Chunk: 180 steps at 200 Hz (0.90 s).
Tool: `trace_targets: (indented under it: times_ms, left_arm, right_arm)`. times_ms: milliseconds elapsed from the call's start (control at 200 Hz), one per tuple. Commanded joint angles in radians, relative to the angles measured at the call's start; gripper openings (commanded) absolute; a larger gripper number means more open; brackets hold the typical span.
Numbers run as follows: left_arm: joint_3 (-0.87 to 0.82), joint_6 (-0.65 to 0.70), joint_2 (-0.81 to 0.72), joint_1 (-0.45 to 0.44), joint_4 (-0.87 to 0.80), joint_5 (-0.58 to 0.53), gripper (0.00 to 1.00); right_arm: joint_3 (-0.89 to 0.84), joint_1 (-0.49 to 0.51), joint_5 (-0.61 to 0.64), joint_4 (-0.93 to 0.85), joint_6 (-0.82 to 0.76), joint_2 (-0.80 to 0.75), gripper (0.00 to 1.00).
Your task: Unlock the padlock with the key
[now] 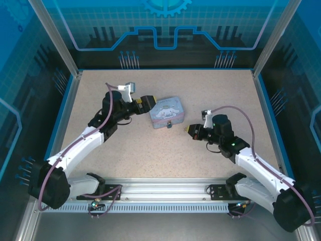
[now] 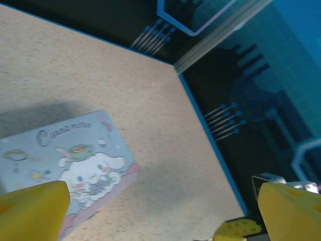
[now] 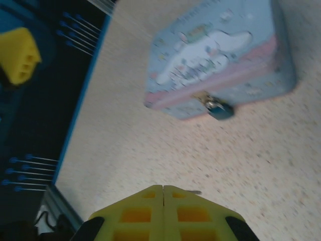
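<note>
on the left, the left gripper [image 1: 149, 102] hovers just beside the left end of a pale blue rectangular tin box with a cartoon picture [image 1: 167, 113]. its yellow jaws are spread wide and hold nothing. the tin lies flat on the speckled beige desk [image 1: 150, 150].

a small brassy-dark padlock with a teal tint [image 3: 219, 109] hangs from the clasp on the tin's near side, touching the front wall. the blur hides where its keyhole faces.

to the right of it, near but apart, the right gripper [image 1: 188, 130] points toward the lock. its yellow fingers [image 3: 145, 211] are pressed tight together, and a thin dark metal sliver juts from their seam. i take this to be the key [image 3: 194, 192], pinched by its head.

so the pick-up of the key looks done. everything else is left: closing the gap, lining the tip up with the keyhole, pushing in, turning, and freeing the shackle. nothing steadies the padlock yet, so it may swing away on contact.
</note>
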Motion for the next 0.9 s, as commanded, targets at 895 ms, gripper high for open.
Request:
trace_targets:
  times_ms: [895]
  left_arm:
    - [-0.029, -0.032, -0.012, -0.005, -0.002, 0.051, 0.97]
  right_arm:
    - [0.069, 0.020, 0.022, -0.389, -0.146, 0.430, 0.00]
